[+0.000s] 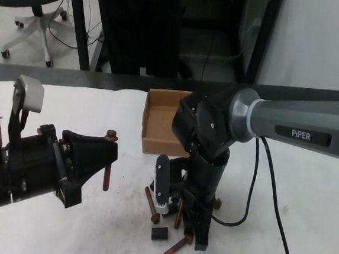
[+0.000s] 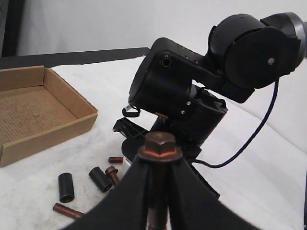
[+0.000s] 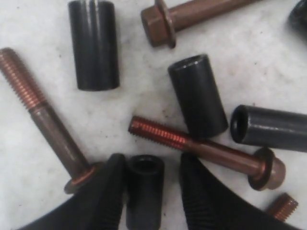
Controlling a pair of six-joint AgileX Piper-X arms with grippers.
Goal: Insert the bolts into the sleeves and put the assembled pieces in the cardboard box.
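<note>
My left gripper [image 1: 106, 156] is shut on a copper bolt [image 1: 107, 178] and holds it upright above the white bench, head up. In the left wrist view the bolt's hex head [image 2: 159, 146] sits just over the closed fingertips of that gripper [image 2: 159, 167]. My right gripper [image 1: 179, 220] points down into a scatter of bolts and sleeves. Its fingers [image 3: 108, 187] stand open on either side of a short black sleeve [image 3: 144, 191]. Around it lie further sleeves [image 3: 93, 43] [image 3: 197, 93] [image 3: 271, 127] and loose bolts [image 3: 201, 148] [image 3: 43, 115]. The cardboard box [image 1: 156, 143] stands just behind.
A black cable [image 1: 271, 189] trails from the right arm across the bench. Loose bolts [image 1: 175, 248] and a sleeve [image 1: 159, 233] lie near the front. The box [image 2: 48, 136] has low walls. A dark rail runs along the bench's far edge.
</note>
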